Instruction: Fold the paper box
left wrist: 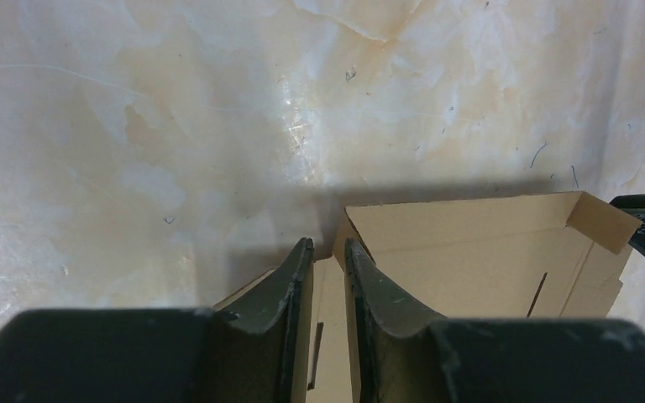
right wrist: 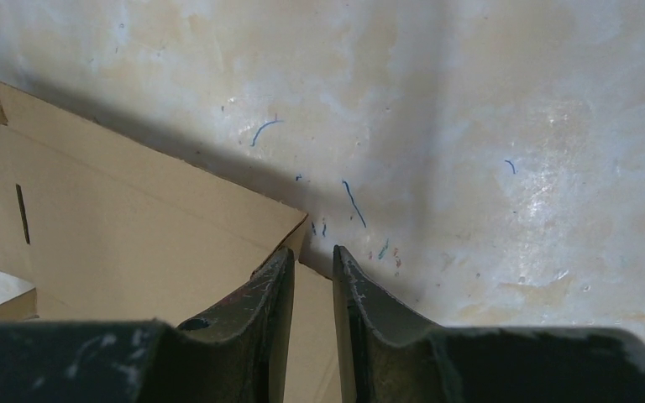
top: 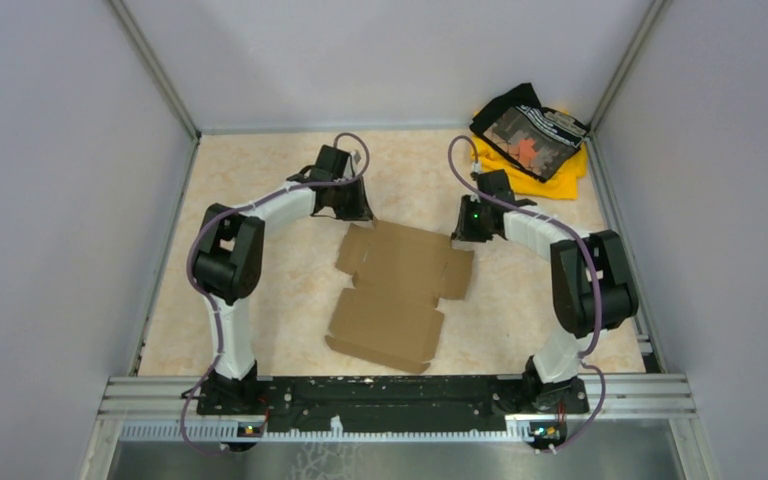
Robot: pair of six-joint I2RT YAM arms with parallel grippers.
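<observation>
The paper box (top: 398, 285) is lying opened out on the table (top: 260, 300), its long axis running from the arm bases toward the far side and leaning slightly rightward at the far end, so that its far short edge is sitting between the two claws: just to the right of the left claw (left wrist: 329, 248) and just to the left of the right claw (right wrist: 313, 253). It is plain brown corrugated card, matte and unprinted, die-cut into stepped panels with notched corners. Seen from the left claw, a long strip of card is stretching away rightward from the tips, its paler face turned toward the claw, ending in a small angled tab (left wrist: 602, 221) and throwing a dark band of shadow on the table beyond it; a thin dark slot (left wrist: 541, 294) is showing in the panel beneath. Seen from the right claw, the card is spreading out to the left, its edge slanting down to a corner right at the tips. Both claws are showing dark, scuffed, curved jaws drawn close together with only a narrow gap, and card is showing in each gap, but I cannot tell whether either is pinching it or merely standing over it. The table is looking glossy and mottled, cream and beige like marble, with a few blue threads (right wrist: 353, 204) lying just ahead of the right claw. Well beyond and to the right of the right claw, a crumpled yellow and black cloth pile (top: 535, 140) is lying in the far corner
</observation>
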